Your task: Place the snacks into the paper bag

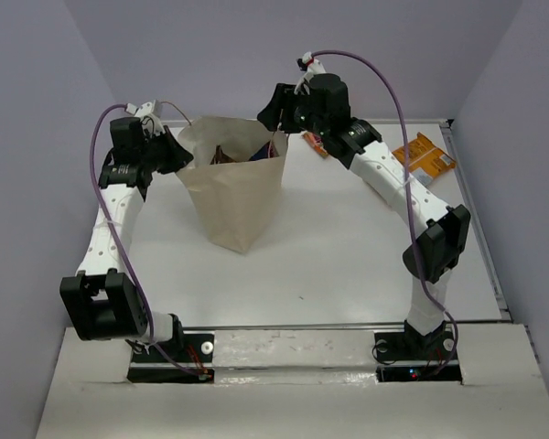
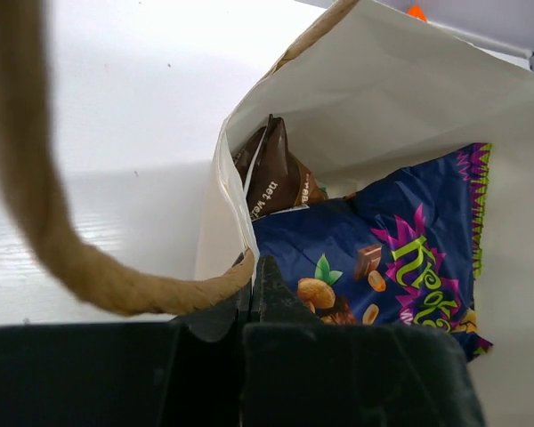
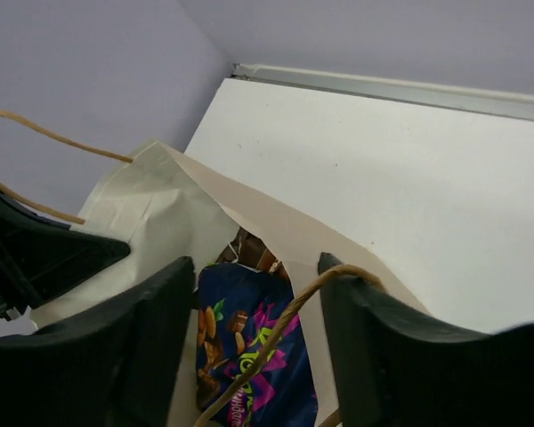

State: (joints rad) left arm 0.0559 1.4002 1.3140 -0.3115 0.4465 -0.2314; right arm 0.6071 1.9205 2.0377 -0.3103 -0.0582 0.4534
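Note:
The tan paper bag stands open on the white table. My left gripper is shut on the bag's left rim, next to a cord handle. My right gripper is open and empty above the bag's right rim, with the other cord handle running between its fingers. Inside the bag lie a purple packet and a dark brown packet; both also show in the right wrist view, the purple packet and the brown one. An orange packet lies at the back right. A red-orange packet peeks out under the right arm. The teal packet is not visible.
A metal rail runs along the table's right edge, and purple walls close the back and sides. The left gripper's black body shows at the left of the right wrist view, against the bag's inner wall.

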